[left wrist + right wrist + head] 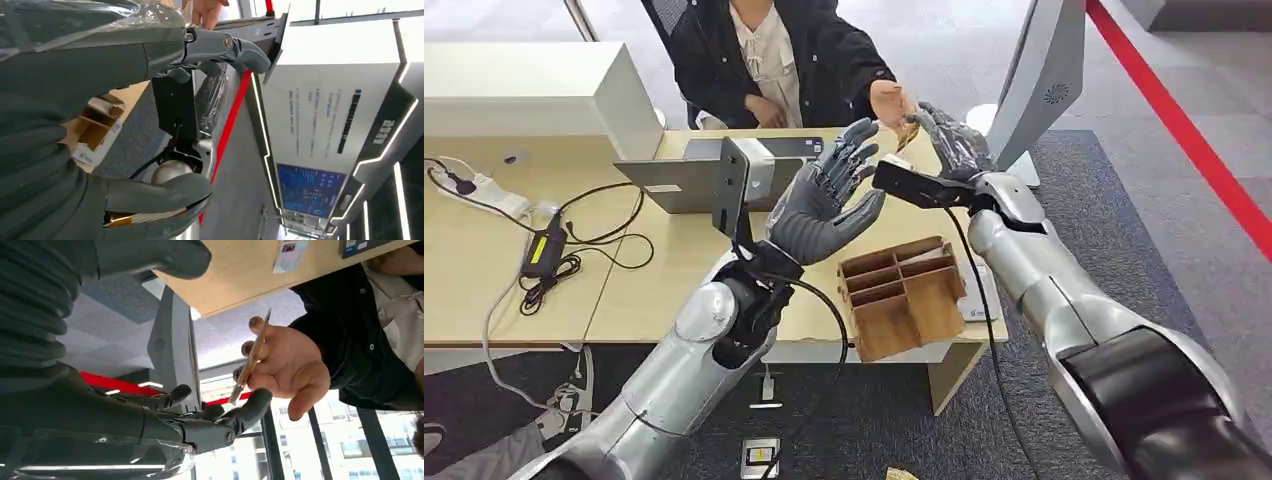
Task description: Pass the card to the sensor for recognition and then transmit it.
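Card (252,356): thin, tan, seen edge-on in my right wrist view, pinched in the person's hand (285,367) beyond the desk's far edge. My right hand (952,140) is raised beside it, fingers spread, one fingertip (260,402) at the card's end; whether it grips the card I cannot tell.

Left hand (824,200): raised over the desk (674,280), palm toward the right hand, fingers spread, holding nothing.

Wooden divider tray (902,295): on the desk's near right corner, below both hands.

Sensor unit (744,170): grey, upright, right of my right hand.
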Robot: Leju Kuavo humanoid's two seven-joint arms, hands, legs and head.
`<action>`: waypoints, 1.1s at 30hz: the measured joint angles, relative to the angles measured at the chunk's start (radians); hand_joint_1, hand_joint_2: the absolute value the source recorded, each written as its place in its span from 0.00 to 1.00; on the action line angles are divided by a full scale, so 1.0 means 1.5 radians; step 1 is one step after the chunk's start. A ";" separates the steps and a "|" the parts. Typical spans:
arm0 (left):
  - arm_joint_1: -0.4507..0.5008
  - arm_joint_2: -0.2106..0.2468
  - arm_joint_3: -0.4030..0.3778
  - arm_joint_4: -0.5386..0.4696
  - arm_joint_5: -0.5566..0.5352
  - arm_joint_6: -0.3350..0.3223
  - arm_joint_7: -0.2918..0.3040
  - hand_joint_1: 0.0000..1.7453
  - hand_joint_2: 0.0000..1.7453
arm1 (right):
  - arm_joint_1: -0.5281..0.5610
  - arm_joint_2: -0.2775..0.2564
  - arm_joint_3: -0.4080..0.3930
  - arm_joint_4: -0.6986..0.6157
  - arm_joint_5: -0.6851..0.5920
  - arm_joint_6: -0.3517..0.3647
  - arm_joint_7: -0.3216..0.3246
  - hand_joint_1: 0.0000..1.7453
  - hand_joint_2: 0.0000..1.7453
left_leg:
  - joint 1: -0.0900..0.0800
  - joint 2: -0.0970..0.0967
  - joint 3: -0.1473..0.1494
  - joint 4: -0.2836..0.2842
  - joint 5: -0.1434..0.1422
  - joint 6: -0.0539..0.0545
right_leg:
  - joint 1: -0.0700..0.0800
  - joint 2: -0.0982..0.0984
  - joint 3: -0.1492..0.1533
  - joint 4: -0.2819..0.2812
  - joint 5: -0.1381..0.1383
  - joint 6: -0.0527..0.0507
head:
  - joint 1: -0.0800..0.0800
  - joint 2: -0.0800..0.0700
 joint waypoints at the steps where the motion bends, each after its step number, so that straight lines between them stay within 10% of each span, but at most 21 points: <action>1: 0.000 0.000 0.000 0.000 0.000 0.000 0.001 0.00 1.00 | 0.000 0.000 0.000 0.001 -0.001 -0.010 -0.006 0.00 1.00 | 0.000 0.000 0.000 0.000 0.000 0.000 | 0.000 0.000 0.000 0.000 0.000 0.000 | 0.000 0.000; 11: 0.001 0.007 0.000 -0.006 -0.009 0.033 0.019 0.00 1.00 | -0.052 -0.007 -0.036 -0.007 -0.134 -0.108 -0.092 0.00 1.00 | 0.000 0.000 0.000 0.000 0.000 0.000 | 0.000 0.000 0.000 0.000 0.000 0.000 | 0.000 0.000; 17: 0.003 0.011 0.001 -0.017 -0.027 0.085 0.017 0.00 1.00 | -0.058 -0.011 -0.097 -0.068 -0.337 -0.063 -0.132 0.00 1.00 | 0.000 0.000 0.000 0.000 0.000 0.000 | 0.000 0.000 0.000 0.000 0.000 0.000 | 0.000 0.000; 25: 0.021 0.030 0.012 -0.049 -0.056 0.136 0.020 0.00 1.00 | 0.070 -0.037 -0.152 -0.275 -0.657 0.063 0.045 0.00 1.00 | 0.000 0.000 0.001 0.000 0.000 0.000 | 0.001 0.000 0.001 0.000 0.000 0.000 | 0.000 0.000; 33: 0.047 0.060 0.042 -0.077 -0.073 0.101 0.035 0.00 1.00 | 0.274 -0.088 -0.189 -0.493 -0.728 0.077 0.149 0.00 1.00 | 0.000 0.000 0.000 0.000 0.000 0.000 | 0.000 0.000 0.000 -0.001 0.000 0.000 | 0.000 0.000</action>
